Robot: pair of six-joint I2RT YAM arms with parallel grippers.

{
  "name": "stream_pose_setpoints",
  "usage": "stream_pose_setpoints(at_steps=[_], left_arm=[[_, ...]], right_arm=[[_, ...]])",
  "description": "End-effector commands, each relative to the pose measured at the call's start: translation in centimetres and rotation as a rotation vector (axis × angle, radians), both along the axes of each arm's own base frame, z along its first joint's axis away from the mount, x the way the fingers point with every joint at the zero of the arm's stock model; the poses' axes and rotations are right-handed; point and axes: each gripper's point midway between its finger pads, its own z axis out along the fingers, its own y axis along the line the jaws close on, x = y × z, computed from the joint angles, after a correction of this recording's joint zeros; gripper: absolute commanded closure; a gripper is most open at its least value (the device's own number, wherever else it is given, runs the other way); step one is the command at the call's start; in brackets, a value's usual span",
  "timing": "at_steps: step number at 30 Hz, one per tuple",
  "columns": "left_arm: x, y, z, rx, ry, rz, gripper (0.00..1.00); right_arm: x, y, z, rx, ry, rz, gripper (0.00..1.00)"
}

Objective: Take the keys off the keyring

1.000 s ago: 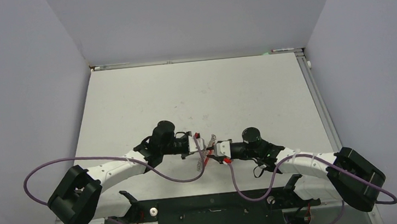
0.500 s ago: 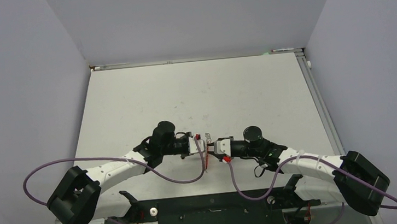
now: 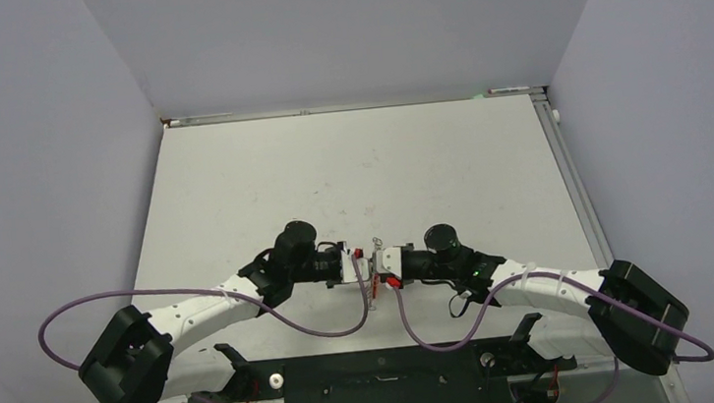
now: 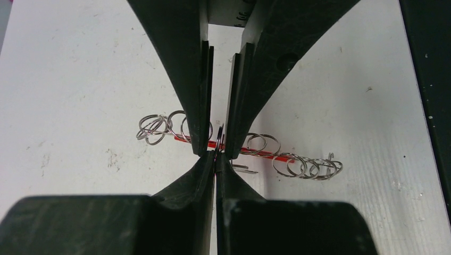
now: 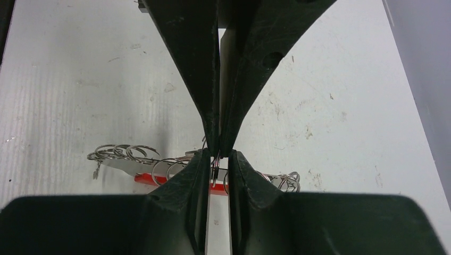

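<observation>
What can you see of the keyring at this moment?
The keyring is a thin silver wire ring, seen nearly edge-on and apparently held above the table. A bright red strap shows behind it, and chains of small linked silver rings trail along both sides of that strap. The left gripper is shut, its tips seemingly pinching the ring from one side. The right gripper faces it, jaws slightly apart around the same wire.
</observation>
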Motion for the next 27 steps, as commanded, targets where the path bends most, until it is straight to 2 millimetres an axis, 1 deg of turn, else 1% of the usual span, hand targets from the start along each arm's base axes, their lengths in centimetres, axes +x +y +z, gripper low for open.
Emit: stream_pose_setpoints(at_steps=[1, 7, 12, 16, 20, 21, 22, 23, 24, 27], left_arm=[[-0.1, -0.6, 2.0, -0.047, -0.05, -0.018, 1.0], [0.0, -0.4, 1.9, -0.037, -0.019, -0.003, 1.0], [0.1, 0.4, 1.5, -0.04, 0.048, -0.002, 1.0], [0.1, 0.7, 1.3, -0.038, 0.036, -0.005, 1.0], [-0.1, 0.7, 1.4, -0.054, 0.023, -0.011, 1.0], [0.0, 0.7, 1.6, -0.063, 0.017, -0.012, 1.0], [-0.1, 0.6, 1.5, -0.064, 0.017, -0.016, 1.0], [-0.1, 0.6, 1.6, -0.064, 0.017, -0.018, 1.0], [-0.1, 0.6, 1.5, -0.063, 0.017, -0.02, 1.0], [-0.2, 0.5, 1.6, -0.066, 0.015, -0.026, 1.0]], right_arm=[[1.0, 0.8, 1.5, 0.014, -0.05, -0.028, 0.94], [0.7, 0.8, 1.6, 0.019, -0.068, -0.008, 0.95], [0.0, 0.7, 1.9, 0.042, -0.093, 0.031, 0.95], [0.3, 0.5, 2.2, 0.053, -0.098, 0.03, 0.95], [0.2, 0.5, 1.8, 0.034, -0.073, 0.034, 0.94], [0.2, 0.6, 1.8, 0.034, -0.065, 0.036, 0.85], [0.1, 0.6, 2.0, 0.04, -0.063, 0.042, 0.73], [0.0, 0.5, 2.1, 0.048, -0.063, 0.045, 0.65], [0.0, 0.5, 2.3, 0.057, -0.065, 0.043, 0.63], [-0.3, 0.4, 2.5, 0.066, -0.06, 0.05, 0.65]])
